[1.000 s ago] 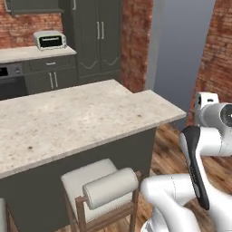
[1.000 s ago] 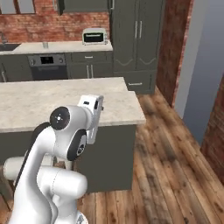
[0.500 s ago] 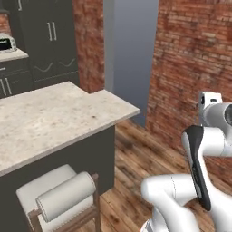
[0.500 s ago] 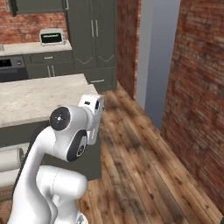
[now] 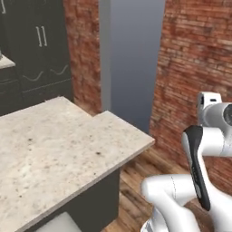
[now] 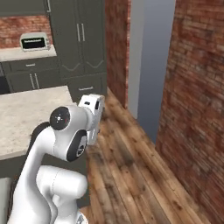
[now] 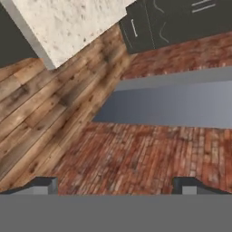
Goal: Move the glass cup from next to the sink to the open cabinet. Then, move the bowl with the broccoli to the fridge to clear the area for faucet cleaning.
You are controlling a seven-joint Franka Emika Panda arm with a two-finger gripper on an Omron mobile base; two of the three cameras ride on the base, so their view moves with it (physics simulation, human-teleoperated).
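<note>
The glass cup, the sink, the open cabinet, the bowl with the broccoli, the fridge and the faucet are all out of view. My gripper (image 7: pixel 118 186) is open, its two dark fingertips (image 7: pixel 44 185) wide apart with nothing between them. It looks down at the wooden floor (image 7: pixel 54 104) and the foot of a brick wall (image 7: pixel 149 154). The white hand (image 5: pixel 207 100) sits folded high above the arm's base, also seen as the hand (image 6: pixel 93 105) from the other side.
A beige speckled island counter (image 5: pixel 54 149) lies to my left, with a pale stool top (image 5: pixel 56 223) below its edge. A brick wall (image 5: pixel 199 59) and a grey panel (image 5: pixel 131 59) stand ahead. Dark tall cabinets (image 6: pixel 83 39) and a toaster oven (image 6: pixel 36 42) are at the back left.
The whole scene has swung left in both base views, so the base has turned right. The island now sits further left and the brick wall fills the right. The arm's pose is unchanged.
</note>
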